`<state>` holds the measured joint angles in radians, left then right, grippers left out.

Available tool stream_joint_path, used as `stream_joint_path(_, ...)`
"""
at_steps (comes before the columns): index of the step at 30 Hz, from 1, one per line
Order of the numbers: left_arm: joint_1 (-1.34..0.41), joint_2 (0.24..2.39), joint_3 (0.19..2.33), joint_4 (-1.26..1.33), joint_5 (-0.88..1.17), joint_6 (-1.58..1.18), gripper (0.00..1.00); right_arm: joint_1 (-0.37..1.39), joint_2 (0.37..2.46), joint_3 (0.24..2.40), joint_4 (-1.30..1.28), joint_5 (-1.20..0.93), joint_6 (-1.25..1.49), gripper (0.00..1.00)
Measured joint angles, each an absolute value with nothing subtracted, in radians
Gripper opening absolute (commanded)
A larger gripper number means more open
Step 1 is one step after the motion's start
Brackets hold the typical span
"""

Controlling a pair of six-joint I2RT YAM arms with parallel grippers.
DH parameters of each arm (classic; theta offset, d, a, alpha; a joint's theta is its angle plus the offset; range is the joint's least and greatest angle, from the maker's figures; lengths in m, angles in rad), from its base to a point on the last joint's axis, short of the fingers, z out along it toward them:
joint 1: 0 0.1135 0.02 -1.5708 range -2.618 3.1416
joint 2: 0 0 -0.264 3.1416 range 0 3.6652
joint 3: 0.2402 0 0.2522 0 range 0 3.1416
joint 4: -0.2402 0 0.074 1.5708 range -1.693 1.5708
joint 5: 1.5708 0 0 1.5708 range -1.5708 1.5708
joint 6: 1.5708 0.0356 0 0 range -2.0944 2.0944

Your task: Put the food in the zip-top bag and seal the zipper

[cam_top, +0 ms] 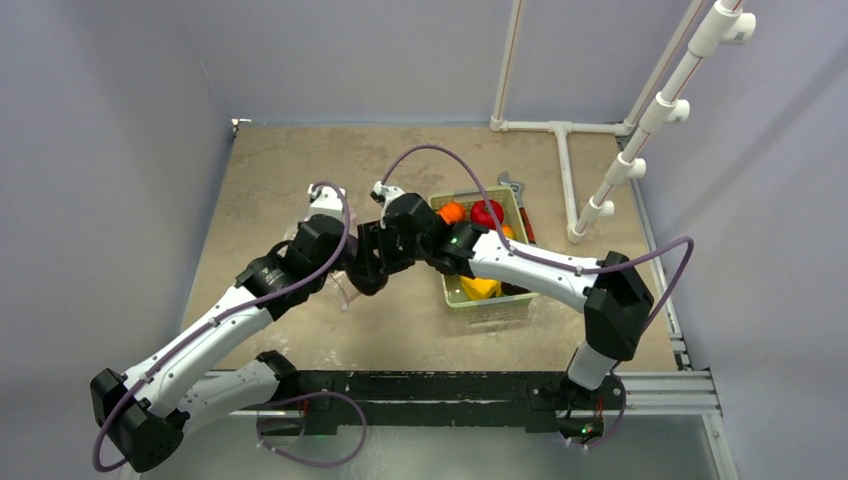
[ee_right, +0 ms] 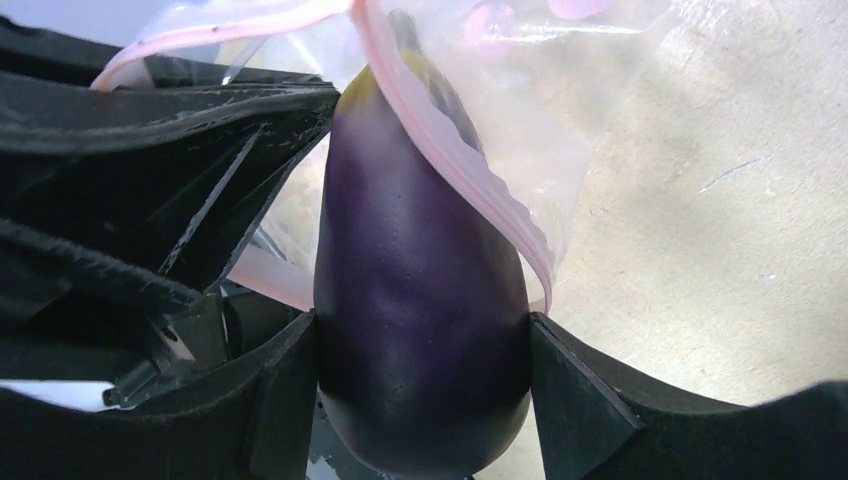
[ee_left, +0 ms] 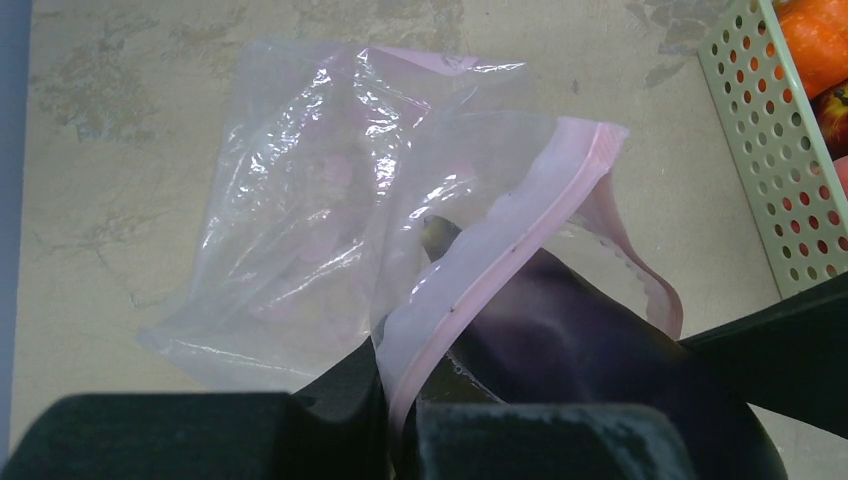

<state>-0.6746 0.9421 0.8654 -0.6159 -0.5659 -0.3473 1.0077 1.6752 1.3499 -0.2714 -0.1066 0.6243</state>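
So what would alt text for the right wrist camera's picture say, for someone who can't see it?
A purple eggplant is gripped between the right gripper's two black fingers, its stem end poking into the mouth of a clear zip-top bag edged with a pink zipper. The beige table lies behind.

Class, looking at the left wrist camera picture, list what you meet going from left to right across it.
First the clear crinkly plastic bag → purple toy eggplant → light green perforated plastic basket → orange toy fruit inside that basket.
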Motion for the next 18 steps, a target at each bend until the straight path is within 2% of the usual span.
stream_joint_path(3, -0.675, 0.942, 0.865, -0.616, -0.566, -0.347, 0.00, 1.008, 1.698, 1.370, -0.278, -0.084, 0.657, 0.17)
stream_joint_path(5, -0.675, 0.942, 0.865, -0.617, -0.566, -0.347, 0.00, 1.008, 1.715, 1.389, -0.277, -0.063, 0.681, 0.24)
stream_joint_path(9, -0.675, 0.942, 0.865, -0.617, -0.566, -0.347, 0.00, 1.008, 1.734, 1.421, -0.269, -0.015, 0.725, 0.32)
stream_joint_path(12, -0.675, 0.942, 0.865, -0.616, -0.566, -0.347, 0.00, 1.008, 1.744, 1.437, -0.258, 0.018, 0.758, 0.43)
stream_joint_path(16, -0.675, 0.942, 0.865, -0.617, -0.566, -0.347, 0.00, 1.008, 1.769, 1.459, -0.241, 0.048, 0.791, 0.67)
stream_joint_path(18, -0.674, 0.941, 0.865, -0.616, -0.565, -0.348, 0.00, 1.008, 1.783, 1.463, -0.226, 0.062, 0.805, 0.75)
